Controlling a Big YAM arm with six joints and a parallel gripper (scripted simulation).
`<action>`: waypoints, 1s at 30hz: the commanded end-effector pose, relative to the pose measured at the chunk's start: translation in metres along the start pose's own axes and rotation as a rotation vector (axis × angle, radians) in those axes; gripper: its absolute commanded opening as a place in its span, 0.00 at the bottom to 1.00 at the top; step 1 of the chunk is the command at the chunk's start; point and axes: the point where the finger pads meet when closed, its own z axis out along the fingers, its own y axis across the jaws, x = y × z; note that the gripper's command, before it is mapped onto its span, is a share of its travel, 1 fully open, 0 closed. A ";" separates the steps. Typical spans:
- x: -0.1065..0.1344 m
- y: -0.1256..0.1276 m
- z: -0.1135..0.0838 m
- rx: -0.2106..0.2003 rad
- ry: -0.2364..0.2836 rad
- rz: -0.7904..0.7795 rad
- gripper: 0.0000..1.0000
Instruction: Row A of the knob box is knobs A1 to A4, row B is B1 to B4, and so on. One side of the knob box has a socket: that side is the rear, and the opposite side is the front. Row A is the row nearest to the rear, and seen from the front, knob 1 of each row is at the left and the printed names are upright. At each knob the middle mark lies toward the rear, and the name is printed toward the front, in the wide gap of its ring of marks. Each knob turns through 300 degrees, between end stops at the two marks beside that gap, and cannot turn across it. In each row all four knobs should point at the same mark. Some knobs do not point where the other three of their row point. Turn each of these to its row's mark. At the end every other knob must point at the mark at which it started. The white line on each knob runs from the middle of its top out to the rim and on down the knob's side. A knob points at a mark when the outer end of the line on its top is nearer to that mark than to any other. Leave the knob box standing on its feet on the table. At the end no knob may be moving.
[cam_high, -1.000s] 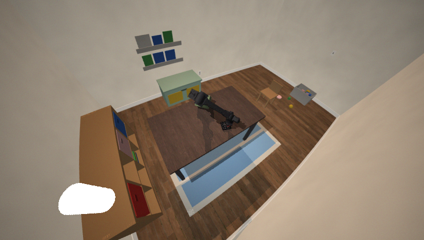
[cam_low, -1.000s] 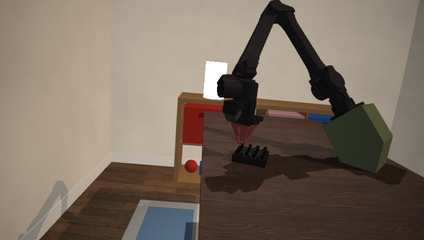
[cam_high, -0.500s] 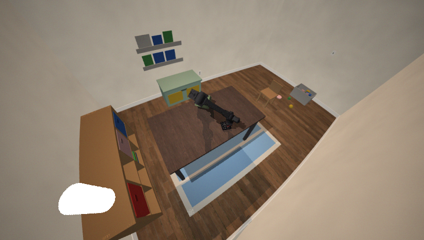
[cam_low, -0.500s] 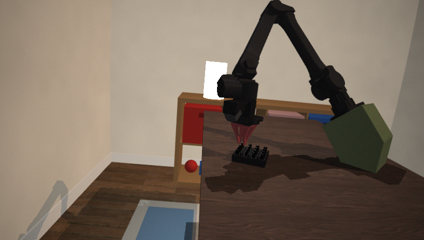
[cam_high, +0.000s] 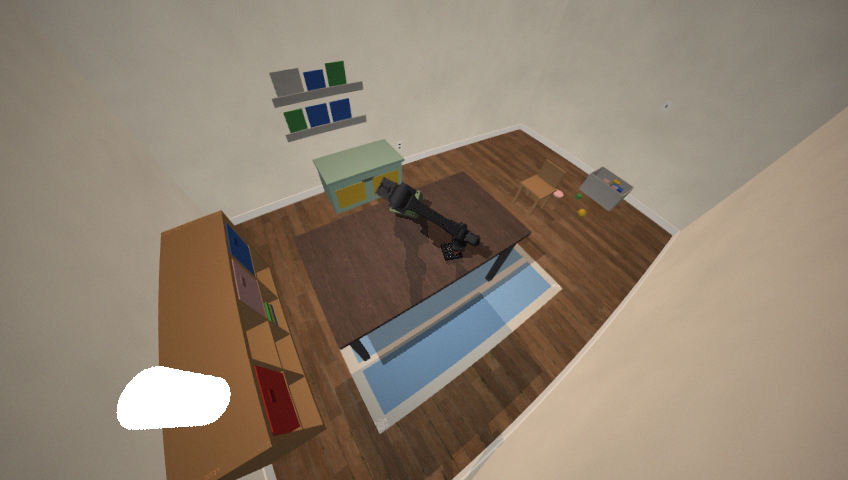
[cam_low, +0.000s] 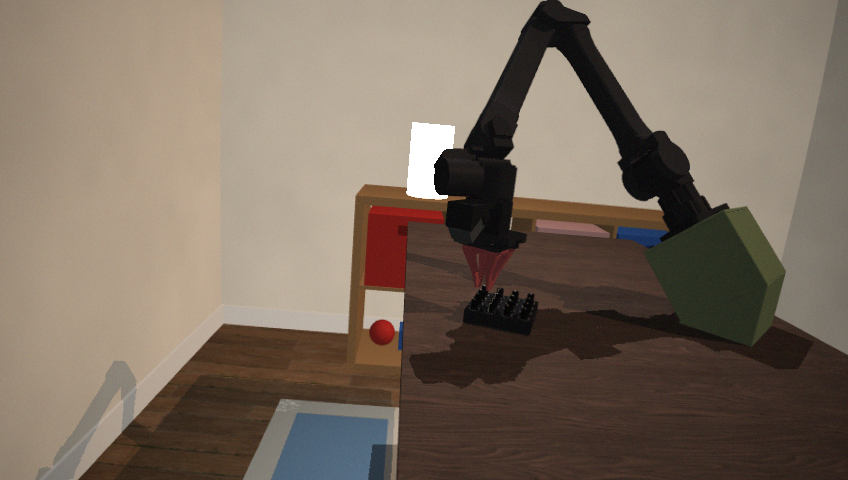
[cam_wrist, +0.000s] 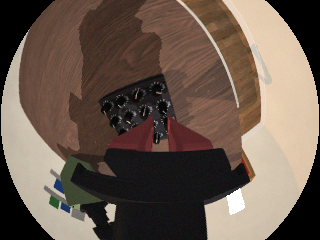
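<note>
Black, boxy knob box (cam_high: 451, 252) (cam_low: 499, 321) (cam_wrist: 145, 102) with ridged round knobs sits on the dark wood-grained worktop (cam_high: 368, 261) (cam_low: 595, 404) (cam_wrist: 55, 70) beneath the red, tapered-finger gripper (cam_high: 459, 245) (cam_low: 482, 287) (cam_wrist: 160, 119), its fingertips narrowly parted.

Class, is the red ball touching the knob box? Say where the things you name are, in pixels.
Apart: the exterior view shows the red ball (cam_low: 381, 331) on the shelf, the knob box (cam_low: 498, 320) on the table.
</note>
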 end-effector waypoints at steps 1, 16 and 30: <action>0.000 -0.009 0.005 -0.007 0.009 0.008 0.18; 0.000 -0.009 0.005 -0.007 0.009 0.008 0.18; -0.007 -0.016 0.003 -0.003 0.004 0.013 0.18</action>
